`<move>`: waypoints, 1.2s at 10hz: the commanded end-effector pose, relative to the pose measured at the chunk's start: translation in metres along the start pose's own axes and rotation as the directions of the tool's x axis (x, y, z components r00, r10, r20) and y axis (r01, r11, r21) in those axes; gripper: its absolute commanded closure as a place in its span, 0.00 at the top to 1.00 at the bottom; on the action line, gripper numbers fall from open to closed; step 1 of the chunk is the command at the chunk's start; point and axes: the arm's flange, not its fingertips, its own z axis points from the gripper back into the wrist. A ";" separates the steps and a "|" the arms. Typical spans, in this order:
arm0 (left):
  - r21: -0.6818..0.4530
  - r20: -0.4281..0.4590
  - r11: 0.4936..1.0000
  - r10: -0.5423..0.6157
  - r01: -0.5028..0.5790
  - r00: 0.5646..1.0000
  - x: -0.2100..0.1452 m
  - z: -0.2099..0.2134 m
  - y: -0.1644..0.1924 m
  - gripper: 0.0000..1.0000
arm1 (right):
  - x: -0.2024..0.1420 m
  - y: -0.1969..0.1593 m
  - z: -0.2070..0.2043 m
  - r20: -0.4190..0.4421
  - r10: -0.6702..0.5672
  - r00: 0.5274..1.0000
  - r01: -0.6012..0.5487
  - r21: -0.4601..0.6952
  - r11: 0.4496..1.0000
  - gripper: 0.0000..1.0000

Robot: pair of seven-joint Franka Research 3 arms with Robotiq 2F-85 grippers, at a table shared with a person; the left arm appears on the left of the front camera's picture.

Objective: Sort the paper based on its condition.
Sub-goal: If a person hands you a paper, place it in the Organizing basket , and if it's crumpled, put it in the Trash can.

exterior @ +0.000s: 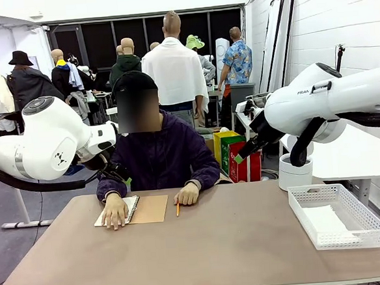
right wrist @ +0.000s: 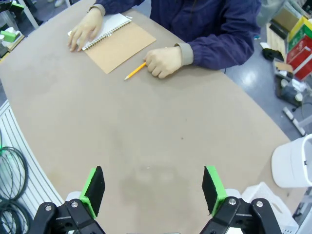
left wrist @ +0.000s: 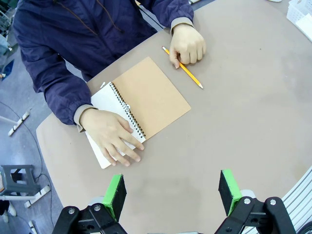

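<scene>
Both claws hang released above the tabletop. The left claw is spread wide over bare surface just on the near side of the person's notepad, and the right claw gapes likewise over the middle. The paper lies flat in the white mesh tray at the near right, well apart from either claw. On the far side, one hand presses the open notepad, with a pencil touching the other hand
</scene>
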 end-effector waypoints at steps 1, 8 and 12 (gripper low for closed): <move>-0.006 -0.004 1.000 0.005 -0.005 1.000 0.000 0.000 0.001 1.00 | 0.000 0.000 0.000 -0.001 -0.010 1.000 0.010 -0.001 1.000 1.00; -0.006 -0.004 1.000 0.005 -0.005 1.000 0.000 0.000 0.001 1.00 | 0.000 0.000 0.000 -0.001 -0.010 1.000 0.010 -0.001 1.000 1.00; -0.006 -0.004 1.000 0.005 -0.005 1.000 0.000 0.000 0.001 1.00 | 0.000 0.000 0.000 -0.001 -0.010 1.000 0.010 -0.001 1.000 1.00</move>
